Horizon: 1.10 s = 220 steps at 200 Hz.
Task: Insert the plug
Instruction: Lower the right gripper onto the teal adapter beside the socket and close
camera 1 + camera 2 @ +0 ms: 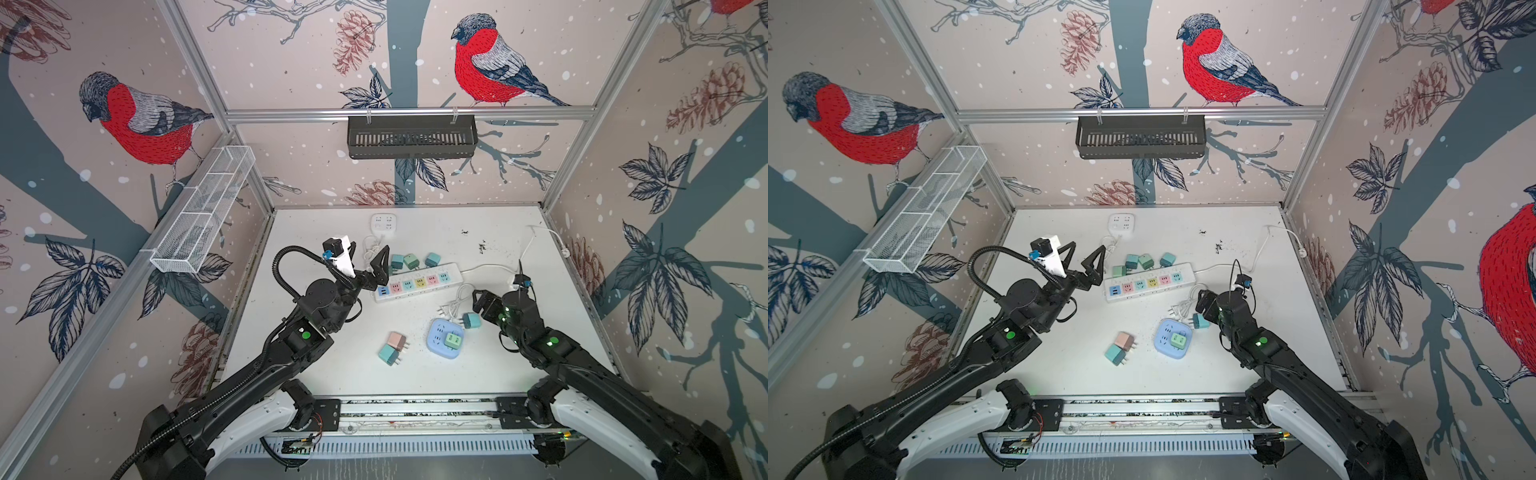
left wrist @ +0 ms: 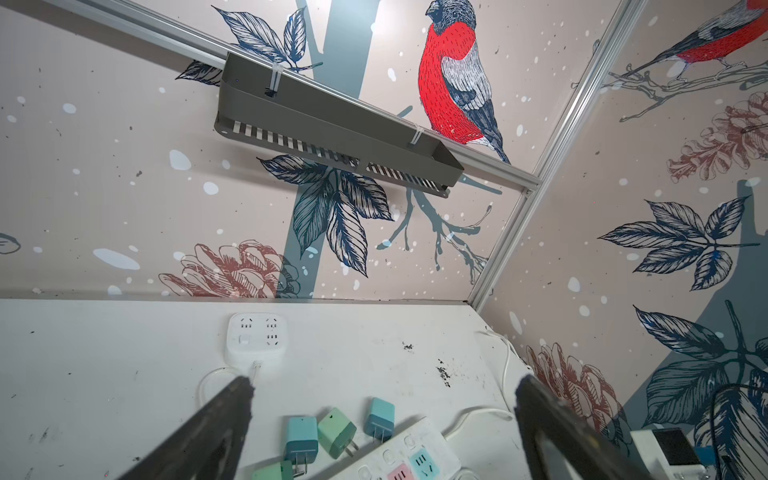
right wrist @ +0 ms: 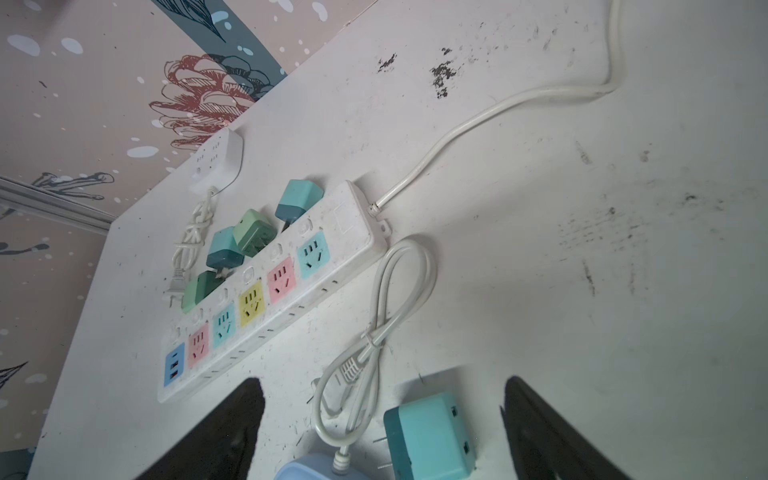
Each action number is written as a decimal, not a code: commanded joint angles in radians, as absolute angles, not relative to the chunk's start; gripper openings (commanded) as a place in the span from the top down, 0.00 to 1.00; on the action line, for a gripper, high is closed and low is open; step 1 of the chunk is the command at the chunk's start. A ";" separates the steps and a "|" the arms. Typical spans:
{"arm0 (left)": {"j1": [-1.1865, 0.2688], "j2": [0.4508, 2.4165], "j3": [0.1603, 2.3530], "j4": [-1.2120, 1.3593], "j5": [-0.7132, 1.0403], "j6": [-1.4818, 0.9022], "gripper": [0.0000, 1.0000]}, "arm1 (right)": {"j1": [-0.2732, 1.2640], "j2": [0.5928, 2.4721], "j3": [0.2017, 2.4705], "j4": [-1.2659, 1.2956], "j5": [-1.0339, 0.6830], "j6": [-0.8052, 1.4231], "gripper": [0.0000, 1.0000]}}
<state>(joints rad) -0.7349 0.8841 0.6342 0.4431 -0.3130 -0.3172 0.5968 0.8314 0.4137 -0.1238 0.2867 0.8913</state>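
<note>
Table bare along front edge | left gripper released, empty | right gripper released, raised near teal plug

Lighting is bright, even and diffuse. Shadows on the table are faint. Both top views bow at the edges. Right gripper fingers appear blurred.

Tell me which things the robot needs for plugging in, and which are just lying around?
For the job:
- teal plug, on the table near the open right pincer
- colourful power strip or blue socket, probably

Lying about:
- pink plug
- white socket
- wire basket
- black shelf
</note>
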 commanded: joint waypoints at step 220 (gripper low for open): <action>-0.733 0.890 0.643 0.433 -0.327 -0.309 0.02 | 0.765 1.258 0.425 -0.198 0.427 1.140 0.24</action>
